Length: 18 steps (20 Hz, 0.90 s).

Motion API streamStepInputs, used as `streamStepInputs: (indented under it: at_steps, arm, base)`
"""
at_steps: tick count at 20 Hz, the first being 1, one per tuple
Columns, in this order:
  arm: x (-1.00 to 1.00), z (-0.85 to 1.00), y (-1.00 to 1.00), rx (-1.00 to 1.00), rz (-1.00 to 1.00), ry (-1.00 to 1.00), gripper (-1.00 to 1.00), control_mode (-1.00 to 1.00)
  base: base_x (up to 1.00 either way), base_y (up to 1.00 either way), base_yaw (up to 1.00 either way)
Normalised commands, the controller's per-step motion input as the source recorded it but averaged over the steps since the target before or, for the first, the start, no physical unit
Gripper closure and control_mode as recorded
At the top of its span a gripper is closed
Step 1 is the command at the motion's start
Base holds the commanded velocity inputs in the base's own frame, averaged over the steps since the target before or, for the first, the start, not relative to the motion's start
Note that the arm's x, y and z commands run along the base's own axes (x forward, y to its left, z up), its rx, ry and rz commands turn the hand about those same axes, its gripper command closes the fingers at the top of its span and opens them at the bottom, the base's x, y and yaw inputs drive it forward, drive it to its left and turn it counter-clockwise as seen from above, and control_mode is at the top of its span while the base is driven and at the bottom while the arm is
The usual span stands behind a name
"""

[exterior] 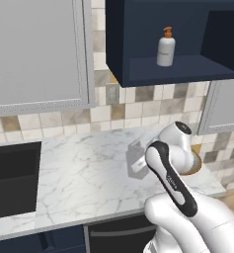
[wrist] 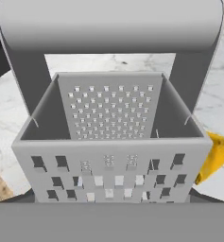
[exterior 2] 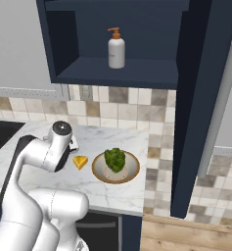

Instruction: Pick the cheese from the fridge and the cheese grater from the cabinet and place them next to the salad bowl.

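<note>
Cheese grater: grey metal box grater seen at a slant from above in the hand view, its arched handle crossing the top of the frame and its hollow, perforated body below; in the left base view it stands upright on the tabletop, partly hidden behind the arm.
Claw: at the front side of the grater; its fingertips cannot be made out, the jaws stand spread wide, and whether they touch the handle cannot be told.
Cheese: yellow-orange wedge lying on the tabletop, just right of the grater and just left of the salad bowl; one corner of it shows beside the grater's right wall in the hand view.
Salad bowl: shallow tan bowl with green leaves heaped in its middle, resting on the tabletop near the right end, below the cabinet.
Cabinet: dark navy wall box, open at the front, mounted above the tiled backsplash.
Soap bottle: white bottle with an orange pump, upright on the cabinet's shelf.
Sink: black basin set into the tabletop at the far left.
Grey wall cabinet: pale panel door, closed, left of the navy cabinet.
</note>
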Motion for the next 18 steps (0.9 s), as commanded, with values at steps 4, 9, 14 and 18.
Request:
streamStepInputs:
  at_steps: [4,9,14,18]
  arm:
    - [0.35,-0.44,0.01,0.01,0.04,0.00,1.00,-1.00]
    - [0.41,-0.45,0.01,0.03,0.06,0.00,1.00,-1.00]
    - [0.16,-0.42,0.00,0.07,0.13,0.00,1.00,-1.00]
    - [-0.01,-0.48,0.00,0.08,0.15,0.00,1.00,-1.00]
  base:
    - [0.00,0.00,0.00]
    - [0.00,0.00,0.00]
    - [0.00,0.00,0.00]
    - [0.00,0.00,0.00]
